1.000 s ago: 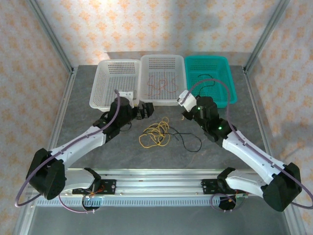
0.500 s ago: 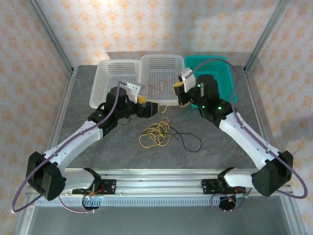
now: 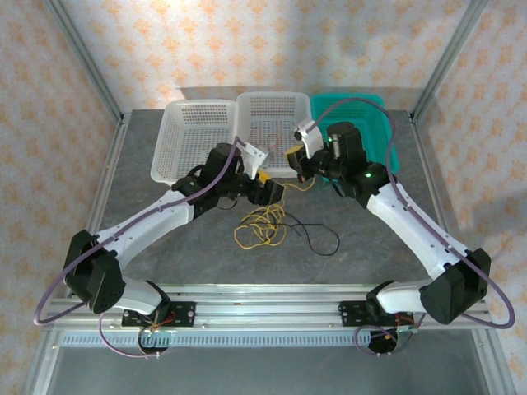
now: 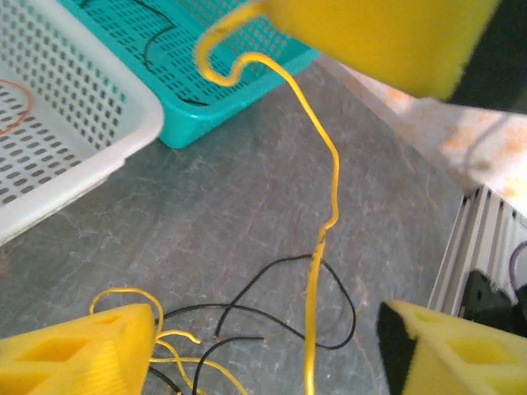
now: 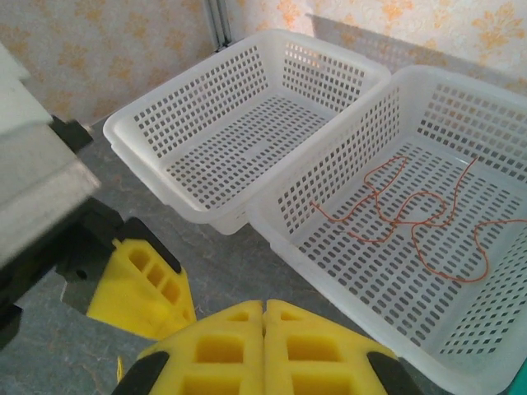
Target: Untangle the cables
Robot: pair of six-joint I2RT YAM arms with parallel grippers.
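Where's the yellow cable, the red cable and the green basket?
yellow cable (image 4: pixel 333 164): left wrist view, the hanging strand.
red cable (image 5: pixel 412 197): right wrist view, one loop.
green basket (image 4: pixel 247 86): left wrist view, side wall.

Left arm (image 3: pixel 156 220) and right arm (image 3: pixel 412 226) reach inward; left jaws gape, right jaws pressed together.

Across the far side of my grey table (image 3: pixel 362 255) three perforated baskets stand side by side: a white basket (image 3: pixel 189 141) on the left, a second white basket (image 3: pixel 273 97) in the middle, a teal basket (image 3: pixel 390 141) on the right. Behind them rises orange-flowered wallpaper (image 3: pixel 247 41), and an aluminium rail (image 3: pixel 272 313) runs along my near edge.
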